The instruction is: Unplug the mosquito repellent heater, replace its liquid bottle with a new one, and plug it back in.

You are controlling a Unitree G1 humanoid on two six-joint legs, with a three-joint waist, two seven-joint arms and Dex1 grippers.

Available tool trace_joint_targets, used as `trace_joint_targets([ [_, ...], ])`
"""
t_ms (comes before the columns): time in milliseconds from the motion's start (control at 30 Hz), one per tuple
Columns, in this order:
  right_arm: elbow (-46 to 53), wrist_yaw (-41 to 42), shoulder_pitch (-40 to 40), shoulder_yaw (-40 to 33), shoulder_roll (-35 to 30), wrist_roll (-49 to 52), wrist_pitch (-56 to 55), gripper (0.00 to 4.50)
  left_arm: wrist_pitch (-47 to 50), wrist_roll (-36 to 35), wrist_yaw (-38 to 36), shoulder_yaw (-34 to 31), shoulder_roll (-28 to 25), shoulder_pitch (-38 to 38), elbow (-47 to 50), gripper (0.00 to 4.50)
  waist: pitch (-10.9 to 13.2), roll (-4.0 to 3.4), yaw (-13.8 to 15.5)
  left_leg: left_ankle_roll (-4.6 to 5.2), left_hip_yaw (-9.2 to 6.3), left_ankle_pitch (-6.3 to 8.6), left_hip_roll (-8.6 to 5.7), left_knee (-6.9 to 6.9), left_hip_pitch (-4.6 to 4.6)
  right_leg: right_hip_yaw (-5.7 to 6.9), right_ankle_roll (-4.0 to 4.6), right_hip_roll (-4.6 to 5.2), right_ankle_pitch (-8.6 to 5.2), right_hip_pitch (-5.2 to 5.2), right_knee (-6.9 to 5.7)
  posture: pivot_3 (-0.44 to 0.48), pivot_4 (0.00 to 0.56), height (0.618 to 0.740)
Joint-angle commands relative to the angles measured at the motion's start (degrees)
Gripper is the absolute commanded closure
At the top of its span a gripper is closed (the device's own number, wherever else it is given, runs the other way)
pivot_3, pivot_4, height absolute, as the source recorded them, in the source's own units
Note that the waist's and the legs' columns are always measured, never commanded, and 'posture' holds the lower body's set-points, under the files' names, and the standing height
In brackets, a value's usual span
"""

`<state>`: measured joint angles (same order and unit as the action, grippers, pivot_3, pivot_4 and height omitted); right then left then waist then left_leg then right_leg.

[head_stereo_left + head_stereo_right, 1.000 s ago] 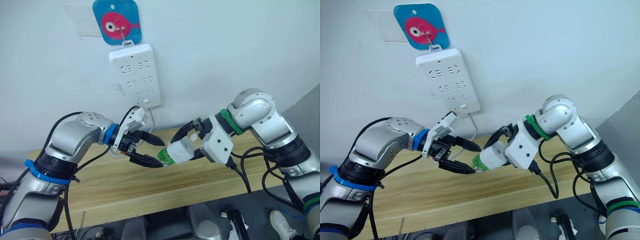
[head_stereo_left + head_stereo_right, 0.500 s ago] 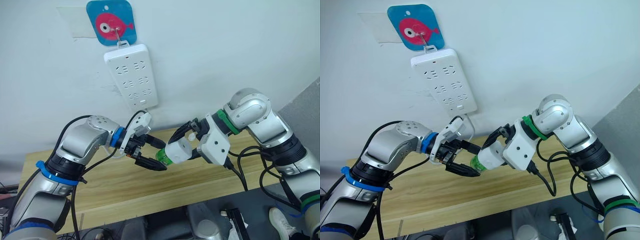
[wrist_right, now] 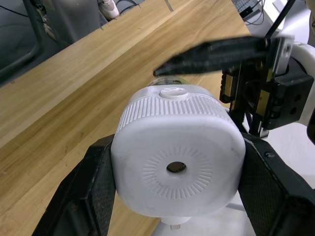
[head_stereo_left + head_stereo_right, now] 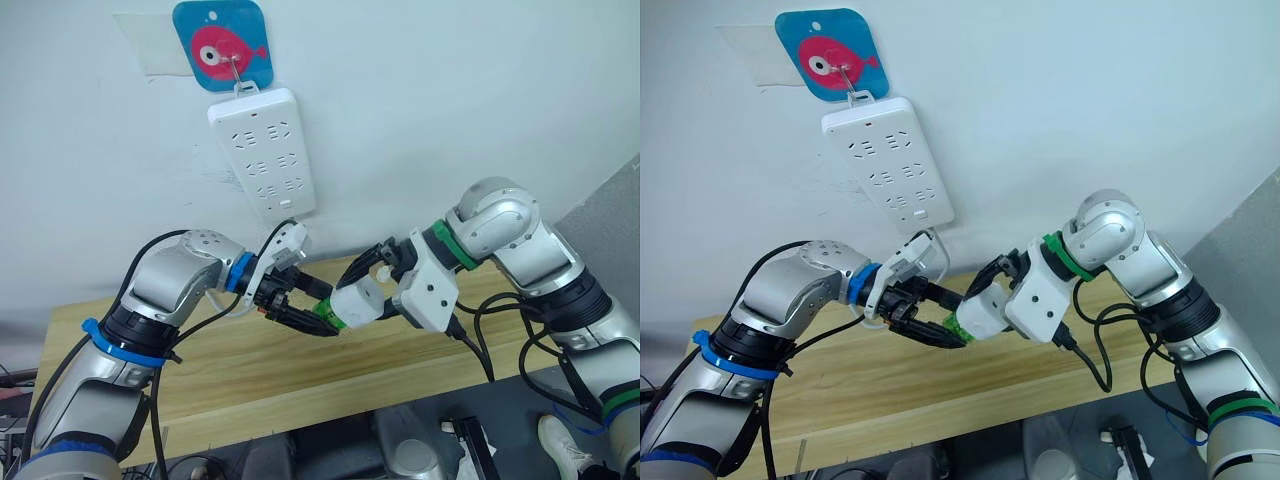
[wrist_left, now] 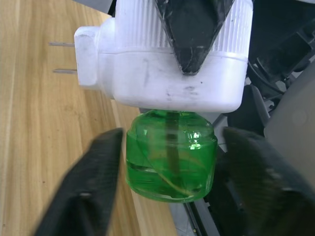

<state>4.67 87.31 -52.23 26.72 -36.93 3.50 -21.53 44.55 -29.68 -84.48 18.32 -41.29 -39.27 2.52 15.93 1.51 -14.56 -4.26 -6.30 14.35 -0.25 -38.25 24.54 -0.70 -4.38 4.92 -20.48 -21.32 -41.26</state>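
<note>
From the head, the right gripper is clamped on the mosquito repellent heater, held above the wooden bench, while the left gripper meets it from the opposite side at the green bottle. The left wrist view has the bottle hanging from the heater, between that gripper's two fingers, spread and not quite touching it. The right wrist view has the heater's vented end squeezed between the right gripper's fingers.

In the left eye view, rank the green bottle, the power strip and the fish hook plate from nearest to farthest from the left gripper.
1. Green bottle, between the left gripper fingers.
2. Power strip, on the wall above.
3. Fish hook plate, higher, topping the strip.
</note>
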Motion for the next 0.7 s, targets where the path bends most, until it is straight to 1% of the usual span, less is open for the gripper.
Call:
trace_joint_targets([
  [33, 1.35, -0.01, -0.61, -0.53, 0.01, 0.47, -0.38, 1.53, -0.25, -0.07, -0.91, 0.22, -0.08, -0.12, 0.97, 2.29, 0.00, 0.00, 0.01, 0.00, 0.00, 0.00, 0.00, 0.00, 0.00, 0.00, 0.00, 0.00, 0.00, 0.00, 0.00, -0.269, 0.202, 0.740],
  [333, 0.92, 0.12, -1.18, -0.39, 0.16, 0.26, -0.24, 1.53, -0.30, -0.37, -1.07, -0.05, 0.30, -0.03, 0.75, 2.29, 0.00, 0.00, 0.01, 0.00, -0.01, 0.00, 0.00, -0.06, 0.00, 0.00, 0.00, 0.00, 0.00, 0.01, -0.03, -0.268, 0.204, 0.740],
  [467, 0.85, 0.21, -1.28, -0.31, 0.06, 0.00, -0.01, 0.12, -0.51, -0.54, -0.85, -0.39, 0.52, 0.20, 0.98, 2.29, 0.00, 0.00, 0.01, 0.00, -0.01, 0.00, 0.00, -0.13, 0.00, 0.00, 0.00, 0.00, 0.00, 0.01, -0.09, -0.266, 0.204, 0.740],
  [500, 0.82, 0.02, -1.27, -0.41, 0.09, -0.06, -0.11, 0.00, -0.77, -0.51, -0.74, -0.55, 0.59, 0.34, 1.06, 2.29, 0.00, 0.00, 0.02, 0.00, -0.02, 0.00, 0.00, -0.18, 0.00, 0.00, 0.00, 0.00, 0.00, 0.01, -0.12, -0.266, 0.204, 0.740],
  [600, 0.71, -0.35, -1.27, -0.84, -0.33, -0.46, -0.49, 0.00, -2.21, -0.62, -0.39, -1.51, 0.70, 1.38, 1.51, 2.29, 0.00, 0.00, 0.04, 0.01, -0.03, 0.01, -0.01, -0.43, 0.01, -0.02, 0.00, 0.00, 0.00, 0.01, -0.34, -0.271, 0.203, 0.740],
  [700, 1.32, 0.47, -1.50, -1.99, -2.13, 0.40, 0.13, 0.00, -3.86, -0.78, 0.87, -3.29, 0.57, 3.20, 2.01, 2.29, 0.00, 0.00, 0.08, 0.01, -0.04, 0.01, -0.01, -0.60, -0.02, -0.07, 0.00, 0.00, 0.00, 0.02, -0.56, -0.272, 0.201, 0.740],
])
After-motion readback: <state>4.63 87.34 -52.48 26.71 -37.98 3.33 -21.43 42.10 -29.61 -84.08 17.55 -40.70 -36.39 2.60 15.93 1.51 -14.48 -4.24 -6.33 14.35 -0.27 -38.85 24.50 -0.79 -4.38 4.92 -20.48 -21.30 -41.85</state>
